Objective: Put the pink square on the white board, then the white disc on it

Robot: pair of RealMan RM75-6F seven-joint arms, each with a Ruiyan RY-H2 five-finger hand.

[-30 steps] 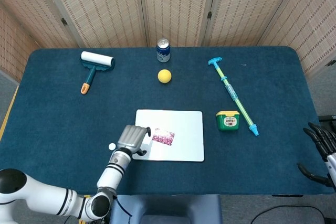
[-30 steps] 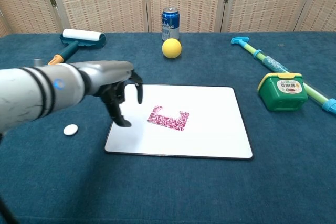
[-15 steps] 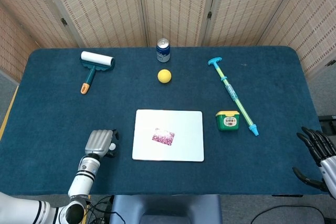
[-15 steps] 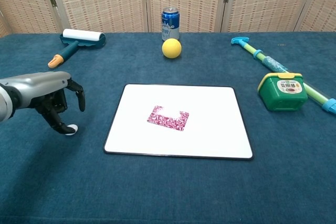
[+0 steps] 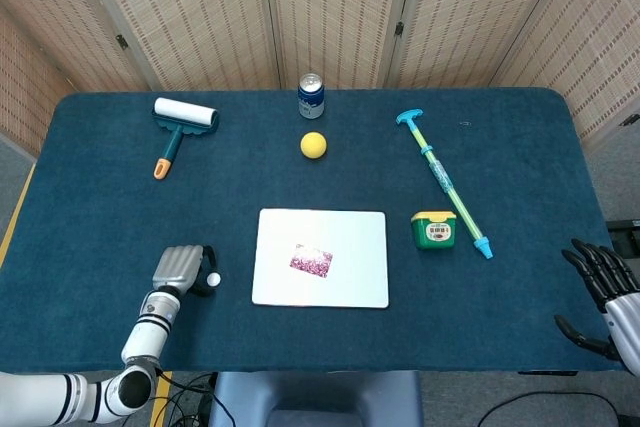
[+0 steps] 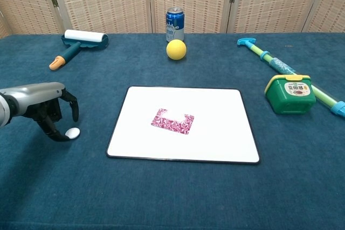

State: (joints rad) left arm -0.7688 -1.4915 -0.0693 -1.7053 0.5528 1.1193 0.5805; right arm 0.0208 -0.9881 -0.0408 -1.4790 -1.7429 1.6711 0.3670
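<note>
Left hand [image 6: 40, 109] now beside white disc [image 6: 71, 132]

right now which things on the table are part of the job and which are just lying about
Job: white board, pink square lying on it, white disc on the cloth beside the left hand.

Lying about: lint roller, can, yellow ball, green box, long water squirter.

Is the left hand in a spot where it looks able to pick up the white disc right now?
Probably yes. The left hand is right beside the white disc, fingers curled down next to it, and nothing lies between them on the table.
</note>
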